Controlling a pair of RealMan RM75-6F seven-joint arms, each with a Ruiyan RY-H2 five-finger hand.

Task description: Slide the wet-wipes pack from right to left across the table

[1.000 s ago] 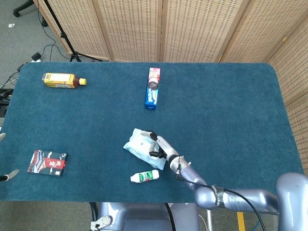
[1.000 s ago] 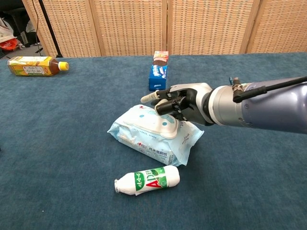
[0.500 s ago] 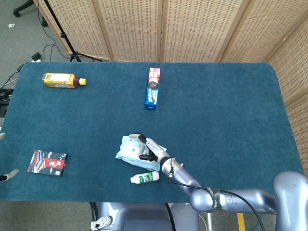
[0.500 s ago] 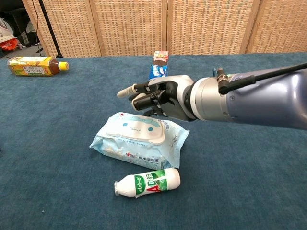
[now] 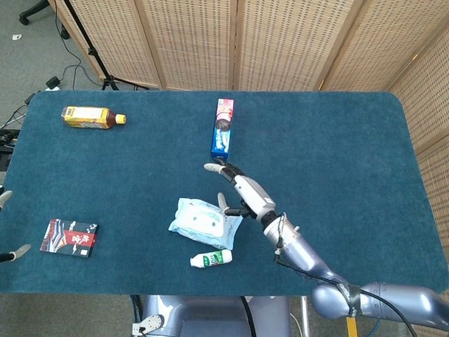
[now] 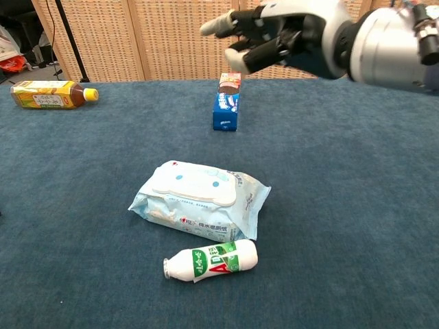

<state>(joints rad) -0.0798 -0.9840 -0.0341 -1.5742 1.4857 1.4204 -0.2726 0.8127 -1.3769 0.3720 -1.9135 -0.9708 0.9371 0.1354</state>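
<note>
The wet-wipes pack (image 5: pixel 203 222) (image 6: pixel 199 199), pale blue with a white lid, lies flat on the blue table a little left of the middle, near the front. My right hand (image 5: pixel 238 188) (image 6: pixel 281 34) hovers well above the table, up and to the right of the pack. Its fingers are spread and it holds nothing. It does not touch the pack. Of my left hand (image 5: pixel 8 225) only two grey fingertips show at the left edge of the head view, wide apart, with nothing between them.
A small white bottle (image 5: pixel 211 258) (image 6: pixel 211 259) lies just in front of the pack. A blue-and-red cookie box (image 5: pixel 223 128) (image 6: pixel 228 101) lies behind it. A yellow tea bottle (image 5: pixel 91 117) (image 6: pixel 51 94) is far left at the back; a red-black packet (image 5: pixel 69 237) sits front left.
The right hand pushed the pack a short way left, then came off it and rose up and back. The pack now lies still, and the small bottle has not moved.
</note>
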